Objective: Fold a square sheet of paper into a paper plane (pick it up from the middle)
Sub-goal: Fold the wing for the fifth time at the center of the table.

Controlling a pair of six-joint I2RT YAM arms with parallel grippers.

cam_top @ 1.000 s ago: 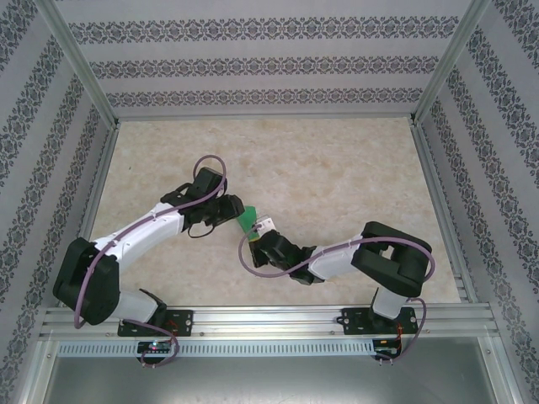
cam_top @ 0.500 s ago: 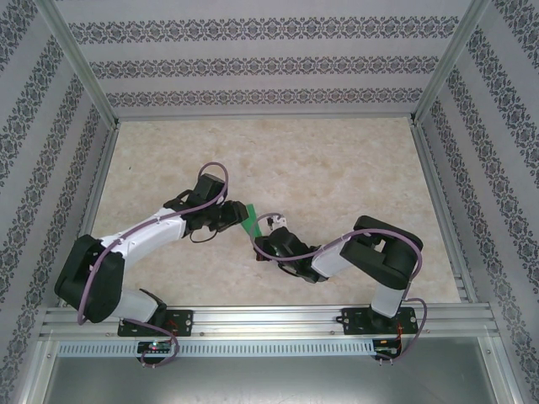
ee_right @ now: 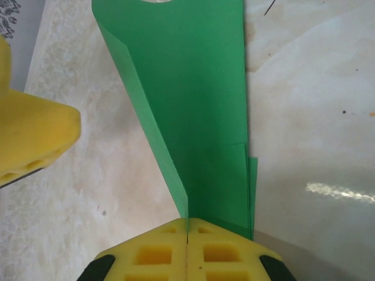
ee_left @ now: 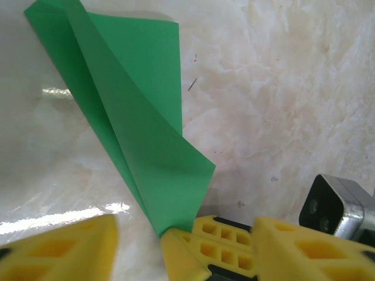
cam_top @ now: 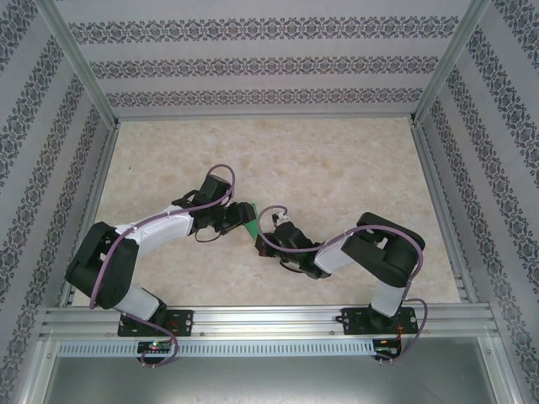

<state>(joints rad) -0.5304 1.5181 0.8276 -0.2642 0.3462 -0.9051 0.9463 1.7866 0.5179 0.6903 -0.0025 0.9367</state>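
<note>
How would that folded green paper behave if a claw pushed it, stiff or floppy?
Probably floppy: the folded green paper is thin, and one flap curls loose in the left wrist view. Its lengthwise creases likely stiffen it somewhat, since it stands out from the right claw pinching one end. It looks very light and may crumple easily.

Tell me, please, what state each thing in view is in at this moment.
paper plane: partly folded, with lengthwise creases; one flap stands loose; pinched at its narrow end.
right end effector: shut on the paper plane.
left end effector: open, its fingers clear of the pinched end, gripping nothing.
</note>
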